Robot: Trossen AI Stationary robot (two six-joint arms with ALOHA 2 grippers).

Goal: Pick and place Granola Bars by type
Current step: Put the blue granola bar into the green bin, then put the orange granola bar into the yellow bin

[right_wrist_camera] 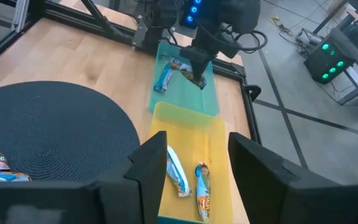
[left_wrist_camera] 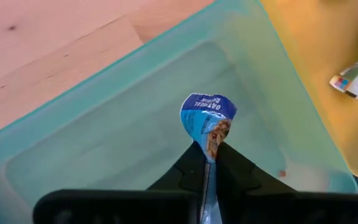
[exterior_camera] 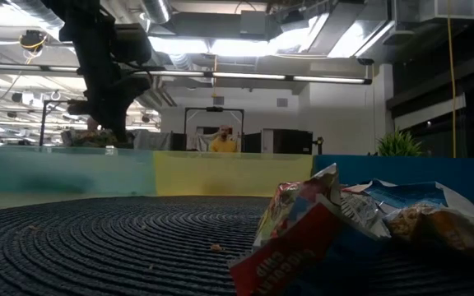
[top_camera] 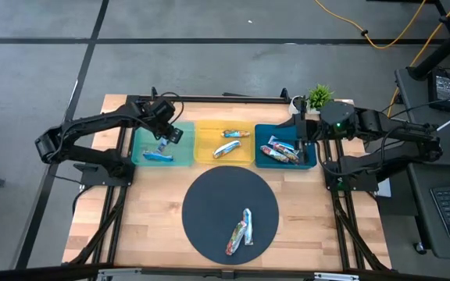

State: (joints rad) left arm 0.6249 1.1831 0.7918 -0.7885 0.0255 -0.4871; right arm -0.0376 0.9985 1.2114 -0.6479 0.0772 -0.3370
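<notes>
A blue-wrapped granola bar (left_wrist_camera: 207, 124) is pinched by its end between the fingers of the left gripper (left_wrist_camera: 206, 163), which are closed narrowly on the wrapper. The bar is held above the inside of the teal tray (left_wrist_camera: 123, 93), near that tray's middle. A second blue bar (top_camera: 157, 156) is seen lying flat on the floor of the same tray, close to its front wall.

In the yellow tray (top_camera: 203, 140), next to the teal one, two bars are laid: a red-brown one (top_camera: 235, 133) toward the back and a silver-white one (top_camera: 226, 148) just in front of it, slightly apart. Several more bars (top_camera: 281, 151) are piled together in the blue tray (top_camera: 260, 133) on the right, touching and overlapping one another.

On the round dark mat (top_camera: 209, 203) in front of the trays, two bars (top_camera: 241, 230) are left lying side by side, touching, toward the mat's front right part.

The right gripper (right_wrist_camera: 197, 165) is held above the right end of the blue tray, with its fingers spread moderately apart and nothing between them. A small green plant (top_camera: 319, 96) stands at the back right corner of the wooden table (top_camera: 147, 226).
</notes>
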